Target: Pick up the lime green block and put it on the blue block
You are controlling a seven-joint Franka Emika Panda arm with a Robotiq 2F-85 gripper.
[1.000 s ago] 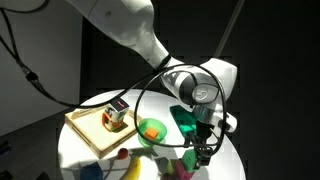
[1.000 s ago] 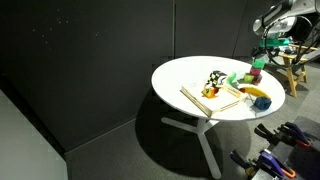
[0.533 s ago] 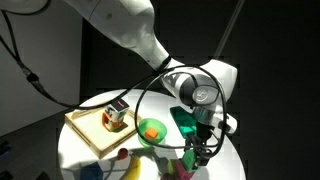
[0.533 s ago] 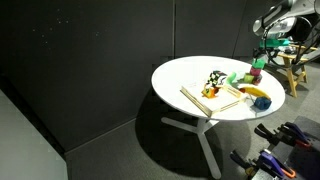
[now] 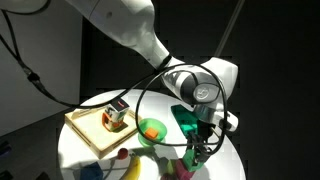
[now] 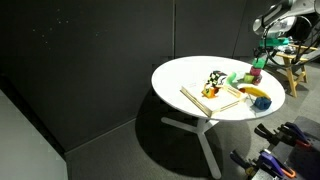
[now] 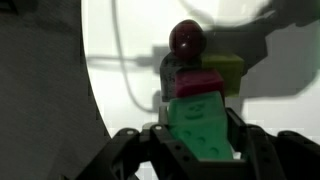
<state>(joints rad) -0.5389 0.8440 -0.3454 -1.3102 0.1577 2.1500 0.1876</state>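
Hanging over the white round table (image 6: 185, 75) right now, with my gripper (image 7: 203, 138) closed in on the lime green block (image 7: 203, 112). In the wrist view the block fills the gap between my 2 fingers (image 7: 152, 145), 1 pressed on each side, so I'm calling that a narrow grip with the block in hand and up off the table.

Wrist view, reading off the green block: a magenta block (image 7: 198, 82) sits just past it at 12 o'clock, a dark red ball (image 7: 185, 38) is further out on the same 12 o'clock line, and a yellow-green piece (image 7: 226, 70) is at 1 o'clock, right against the magenta one. Honestly can only pick out the blue block for sure in the exterior views. There's a greyish shadowy bit at 11 o'clock beside the magenta block, but I can't tell what it is.

In an exterior view, the round green bowl (image 5: 152, 130) is at 10 o'clock from my gripper with something orange inside. A teal part of my gripper shows at 3 o'clock of the bowl, close by. At 9 o'clock of the bowl is a wooden tray (image 5: 88, 132) carrying the multi-coloured cube (image 5: 113, 117). In an exterior view a yellow banana (image 6: 257, 92) lies near the table edge, at 6 o'clock of the magenta block.
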